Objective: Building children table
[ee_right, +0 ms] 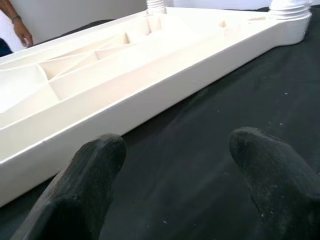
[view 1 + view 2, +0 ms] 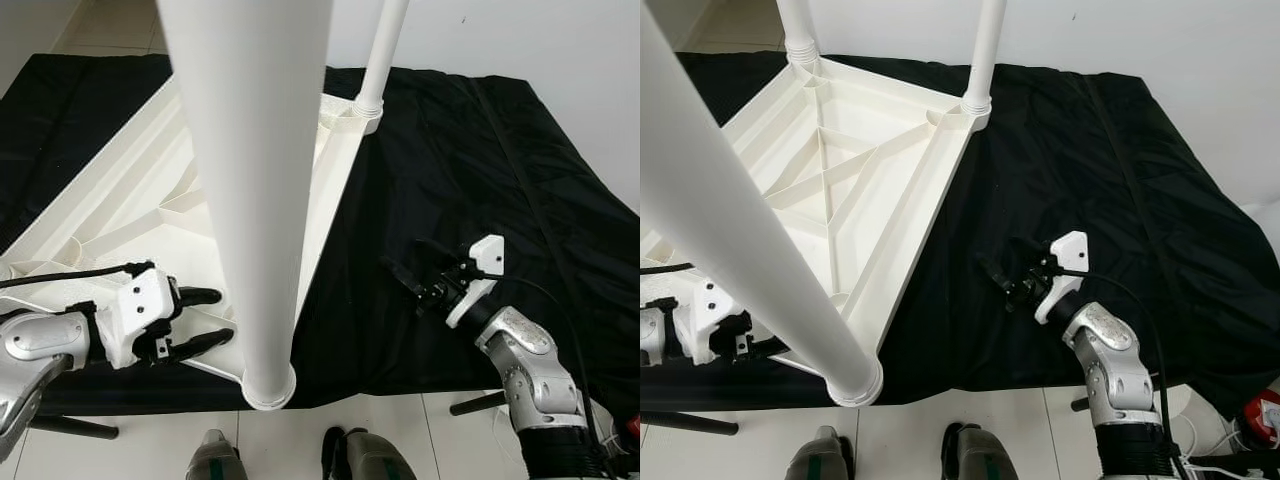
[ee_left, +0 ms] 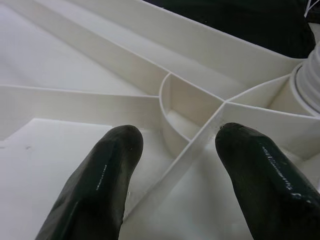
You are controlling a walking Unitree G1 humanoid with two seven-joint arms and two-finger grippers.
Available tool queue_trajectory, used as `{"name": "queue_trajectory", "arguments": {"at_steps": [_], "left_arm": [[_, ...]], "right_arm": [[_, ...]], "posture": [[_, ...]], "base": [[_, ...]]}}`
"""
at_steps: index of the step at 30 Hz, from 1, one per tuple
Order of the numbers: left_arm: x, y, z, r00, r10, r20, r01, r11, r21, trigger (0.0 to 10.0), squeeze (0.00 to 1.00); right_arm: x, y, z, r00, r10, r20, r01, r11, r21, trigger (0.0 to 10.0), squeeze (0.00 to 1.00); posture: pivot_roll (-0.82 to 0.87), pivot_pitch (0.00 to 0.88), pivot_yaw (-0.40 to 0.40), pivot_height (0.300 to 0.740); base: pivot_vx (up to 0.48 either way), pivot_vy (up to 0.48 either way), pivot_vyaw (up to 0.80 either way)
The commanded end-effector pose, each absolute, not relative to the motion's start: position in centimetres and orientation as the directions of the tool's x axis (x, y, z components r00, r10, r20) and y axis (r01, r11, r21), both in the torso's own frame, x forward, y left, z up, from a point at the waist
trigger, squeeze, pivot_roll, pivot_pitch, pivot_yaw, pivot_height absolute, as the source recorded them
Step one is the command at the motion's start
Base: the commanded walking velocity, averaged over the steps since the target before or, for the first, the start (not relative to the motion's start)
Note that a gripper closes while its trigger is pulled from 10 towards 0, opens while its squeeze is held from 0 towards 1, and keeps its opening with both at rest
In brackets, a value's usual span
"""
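A white plastic children's table point(image 2: 870, 160) lies upside down on a black cloth point(image 2: 470, 170), showing its ribbed underside. Three white legs stand up from its corners: the near one point(image 2: 260, 200) looms right before my head, another rises at the far right corner point(image 2: 380, 50), and a third at the far left point(image 2: 798, 25). My left gripper point(image 2: 218, 317) is open just above the ribs point(image 3: 195, 145), beside the near leg's socket. My right gripper point(image 2: 400, 262) is open and empty, low over the cloth, to the right of the table's long edge point(image 1: 150, 95).
The cloth ends at white floor tiles point(image 2: 450, 440) where my feet point(image 2: 360, 455) stand. A white wall point(image 2: 1160, 40) runs behind. A person's hand point(image 1: 20, 30) shows beyond the table's left side. A red object with cables point(image 2: 1260, 415) lies at the lower right.
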State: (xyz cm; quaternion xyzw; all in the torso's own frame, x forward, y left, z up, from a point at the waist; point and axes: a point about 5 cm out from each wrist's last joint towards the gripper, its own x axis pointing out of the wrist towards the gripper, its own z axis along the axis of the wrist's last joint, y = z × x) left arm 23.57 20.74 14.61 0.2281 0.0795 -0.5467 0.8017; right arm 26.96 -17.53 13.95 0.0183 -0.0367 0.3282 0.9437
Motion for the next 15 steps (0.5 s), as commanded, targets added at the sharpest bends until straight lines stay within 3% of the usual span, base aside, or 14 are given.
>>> {"name": "queue_trajectory", "arguments": {"at_steps": [1,4,5,15], "left_arm": [[23.5,21.3,12.3,0.394,-0.797,-0.457,0.918,0.319,0.236,10.0,0.0],[24.6,21.8,11.7,0.435,-0.761,-0.482,0.9,0.353,0.254,10.0,0.0],[25.5,22.1,11.4,0.487,-0.723,-0.49,0.873,0.41,0.263,10.0,0.0],[25.8,23.3,9.9,0.511,-0.651,-0.561,0.855,0.452,0.255,10.0,0.0]], "right_arm": [[26.7,-17.5,13.8,0.783,0.618,0.074,-0.621,0.783,0.029,10.0,0.0],[26.5,-17.5,14.0,0.784,0.616,0.076,-0.62,0.784,0.035,10.0,0.0],[26.4,-17.3,14.1,0.785,0.615,0.078,-0.619,0.784,0.045,10.0,0.0],[26.2,-17.0,14.3,0.778,0.624,0.073,-0.628,0.777,0.05,10.0,0.0]], "posture": [[0.1,0.161,-0.051,0.74],[0.1,0.157,-0.052,0.74],[0.1,0.152,-0.052,0.74],[0.1,0.146,-0.053,0.74]], "base": [[0.0,0.0,0.0],[0.0,0.0,0.0],[0.0,0.0,0.0],[0.0,0.0,0.0]]}}
